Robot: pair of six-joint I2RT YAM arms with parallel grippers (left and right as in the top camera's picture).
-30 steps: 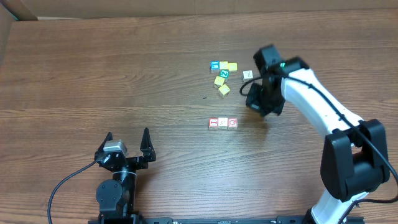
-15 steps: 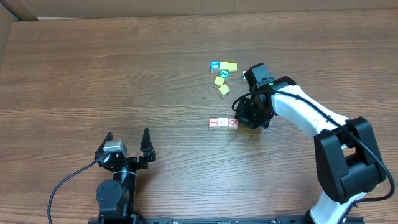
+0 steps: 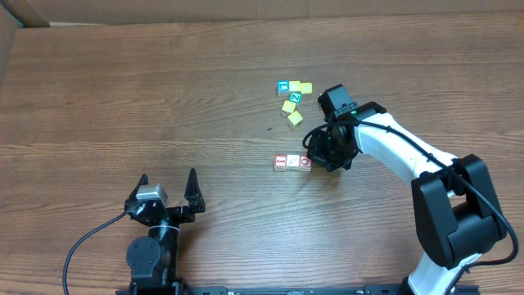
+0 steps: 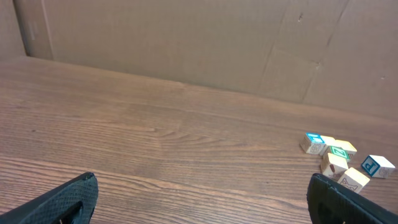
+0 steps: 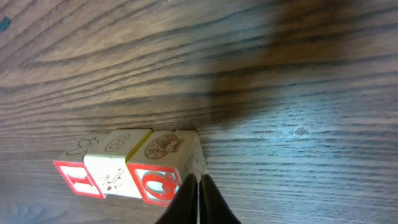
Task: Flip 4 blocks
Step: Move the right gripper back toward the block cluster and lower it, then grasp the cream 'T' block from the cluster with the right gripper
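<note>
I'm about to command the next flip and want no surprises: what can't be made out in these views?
Fourth red-framed block: in no view; overhead shows only a row of three, and the right arm covers table beside the coloured cubes.
Right fingers: hidden under the wrist overhead; the right wrist view cannot settle whether they touch the end block.
Block marks: too small overhead.

In the wrist views the bottom edge cuts off the right claw point(image 5: 198, 190) and the left claw point(image 4: 202, 186) (only the finger ends show). From overhead the right arm point(image 3: 385, 145) covers the right claw, and the marks on the blocks point(image 3: 293, 162) are too small to read.
</note>
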